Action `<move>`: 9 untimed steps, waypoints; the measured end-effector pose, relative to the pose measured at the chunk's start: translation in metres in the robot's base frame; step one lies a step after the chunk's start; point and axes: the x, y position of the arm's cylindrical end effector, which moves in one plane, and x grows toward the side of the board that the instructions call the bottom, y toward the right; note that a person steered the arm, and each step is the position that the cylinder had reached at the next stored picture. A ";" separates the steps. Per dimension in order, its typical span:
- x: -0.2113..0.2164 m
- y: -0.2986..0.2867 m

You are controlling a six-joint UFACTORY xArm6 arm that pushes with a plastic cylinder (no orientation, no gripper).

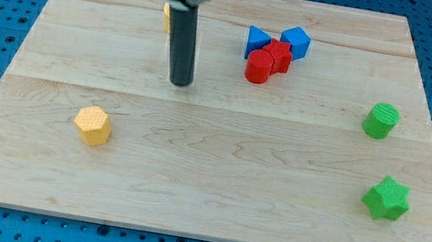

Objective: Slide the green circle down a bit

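The green circle (381, 120), a short cylinder, stands near the board's right edge, in the upper half. A green star (386, 199) lies below it, also near the right edge. My tip (179, 82) rests on the board left of centre, far to the left of the green circle and touching no block.
A red cluster (268, 60) of two blocks touches a blue triangle (257, 39) and a blue cube (296, 41) at the top centre. A yellow hexagon (93, 126) lies at lower left. A yellow block (167, 16) shows partly behind the rod. The wooden board (203, 198) ends in blue pegboard.
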 end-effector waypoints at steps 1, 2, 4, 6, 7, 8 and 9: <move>0.018 0.062; 0.022 0.142; 0.041 0.230; 0.003 0.328; -0.057 0.257; -0.026 0.187; -0.037 0.203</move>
